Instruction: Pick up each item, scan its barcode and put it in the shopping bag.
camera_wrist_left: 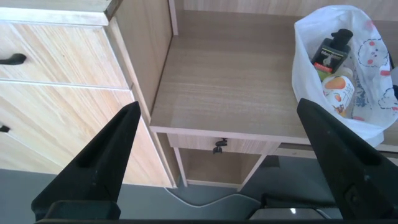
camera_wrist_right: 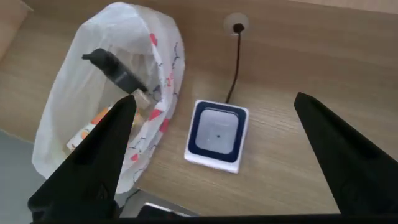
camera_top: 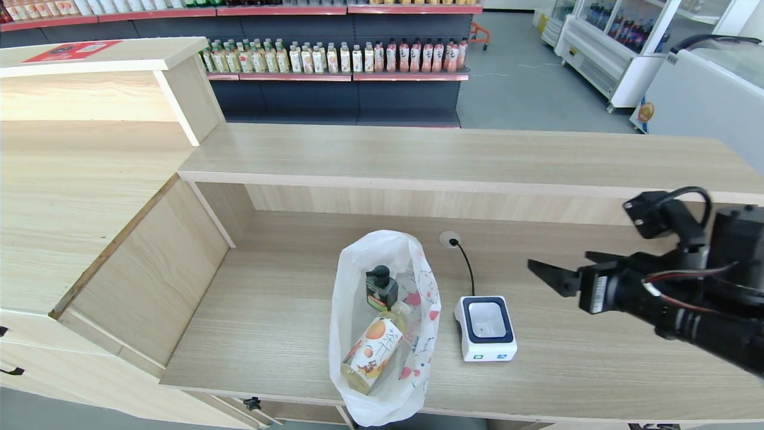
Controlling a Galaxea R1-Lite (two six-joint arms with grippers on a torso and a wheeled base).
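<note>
1. My left end effector [camera_wrist_left: 217, 104] is spread wide and holds nothing. It hangs off the bench's [camera_top: 268, 322] near-left corner, well apart from the goods.
2. My right end effector [camera_wrist_right: 213, 98] is equally wide and empty, above the bench to the right of the scanner [camera_top: 485, 327].
3. The shopping bag [camera_top: 345, 310] stands on the bench just beside the scanner, on its left, with its mouth open upward.
4. Inside it lie a pale drink bottle [camera_top: 375, 349], tilted with its cap towards the back, and a dark pump bottle [camera_top: 381, 288] behind it, roughly upright.
5. I judge the task close to done, as both items I can see are bagged.
6. Handling, as I judge it:
   - The bag is thin, soft film that would fold or slide at a nudge, so I would take it only by the rim.
   - The drink bottle looks full, so fairly heavy, with a smooth label that may slip. I would grip across its mid-body.
   - I would take the pump bottle by its squat body, never by the pump head.
</note>
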